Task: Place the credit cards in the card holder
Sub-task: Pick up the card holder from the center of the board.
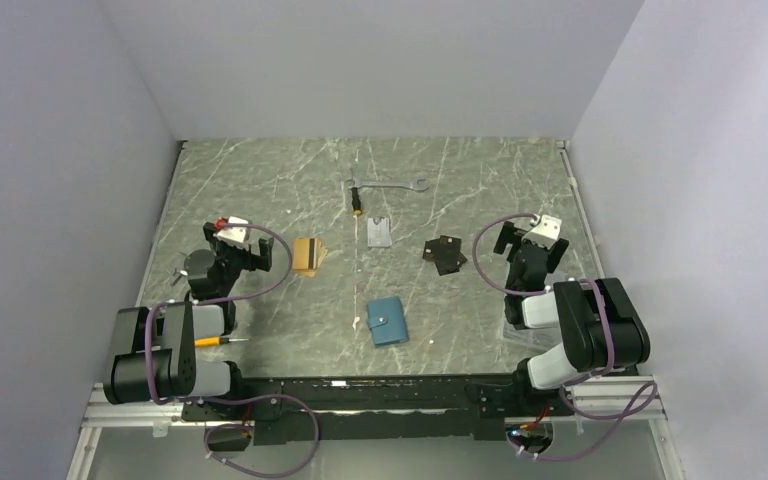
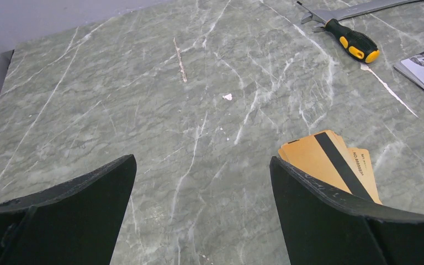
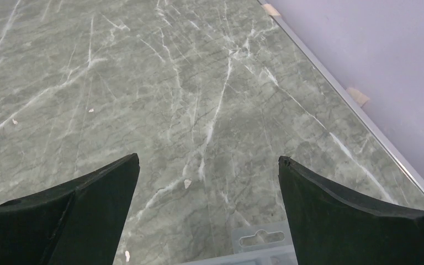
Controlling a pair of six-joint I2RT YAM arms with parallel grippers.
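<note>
Orange-gold credit cards (image 1: pixel 309 255) with a black stripe lie stacked left of centre; in the left wrist view these cards (image 2: pixel 331 163) sit just beyond my right finger (image 2: pixel 342 221). Dark credit cards (image 1: pixel 445 253) lie right of centre. The teal card holder (image 1: pixel 388 321) lies closed at the near middle, snap tab on its left side. My left gripper (image 1: pixel 243 240) hangs open and empty left of the orange cards. At the right side of the table my right gripper (image 1: pixel 532 240) is open too, holding nothing, to the right of the dark cards.
A wrench (image 1: pixel 388 184), a yellow-and-black screwdriver (image 1: pixel 358 201) and a clear printed packet (image 1: pixel 380 231) lie at the back middle. A clear plastic blister pack (image 3: pixel 259 245) lies under the right gripper. A small orange-handled tool (image 1: pixel 220 341) sits by the left arm. Walls enclose the table.
</note>
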